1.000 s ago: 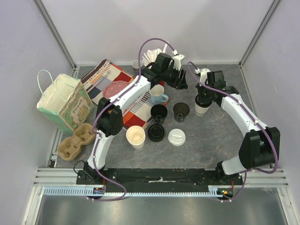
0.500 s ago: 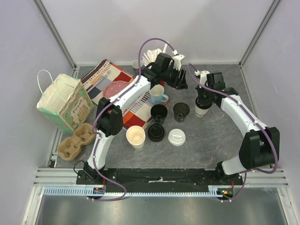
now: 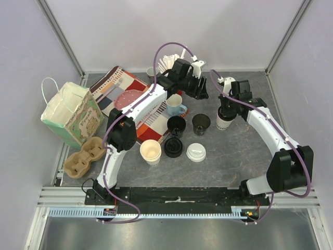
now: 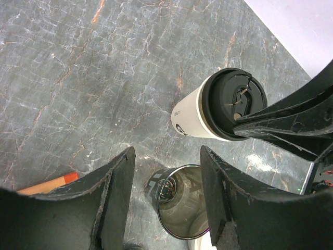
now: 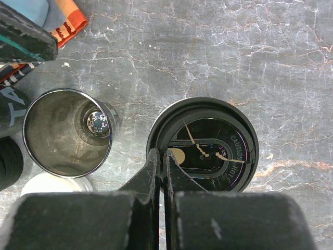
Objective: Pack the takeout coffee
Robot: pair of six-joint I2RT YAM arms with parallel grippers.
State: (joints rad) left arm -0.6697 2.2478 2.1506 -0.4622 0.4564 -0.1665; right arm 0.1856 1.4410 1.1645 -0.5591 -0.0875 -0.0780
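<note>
Takeout coffee cup: probably light, thin-walled, crushable.
Hold: mid-wall, below black lid.
Right gripper: closed, empty, tips at lid rim.
Left gripper: open, empty.

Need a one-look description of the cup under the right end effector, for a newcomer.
Start at the grey marbled table, right-rear part, where the right arm's end effector points down. Directly below stands a white paper cup with a black lid. It is the only lidded cup; the dark tumbler beside it is open.
</note>
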